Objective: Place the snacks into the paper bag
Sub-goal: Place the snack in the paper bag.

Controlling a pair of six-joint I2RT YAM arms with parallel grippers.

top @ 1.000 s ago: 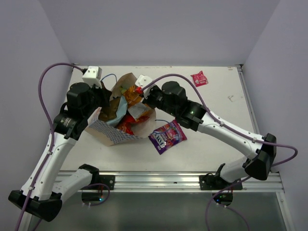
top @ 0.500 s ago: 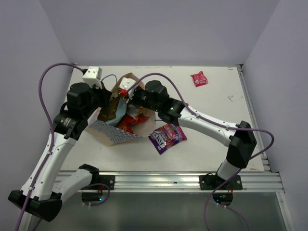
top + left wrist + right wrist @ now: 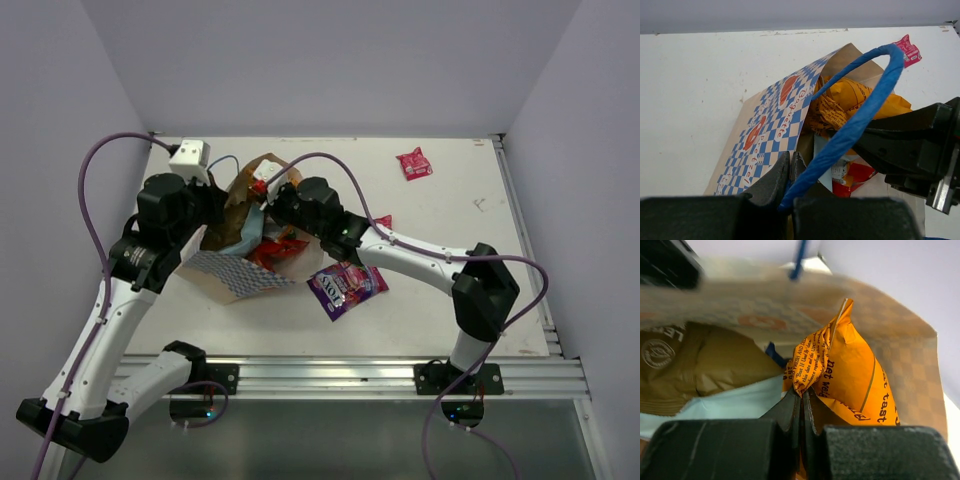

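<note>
**Q:** how many snacks are you counting rn?

**Me:** Seven I can make out. Four are in the one paper bag (image 3: 235,280): one orange chip bag (image 3: 855,370), one light-blue bag (image 3: 715,405), one brown pack (image 3: 690,365) and one red bag (image 3: 275,250).

**Q:** and loose ones?

**Me:** Three. One purple pack (image 3: 345,285) mid-counter, plus two small pink packs: one (image 3: 414,163) by the far edge toward the right corner, and one (image 3: 381,221) peeking out beside my right arm.

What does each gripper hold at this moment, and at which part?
The left gripper pinches the paper bag where its blue cord handle joins the rim. The right gripper grips the orange chip bag by its crimped end.
</note>
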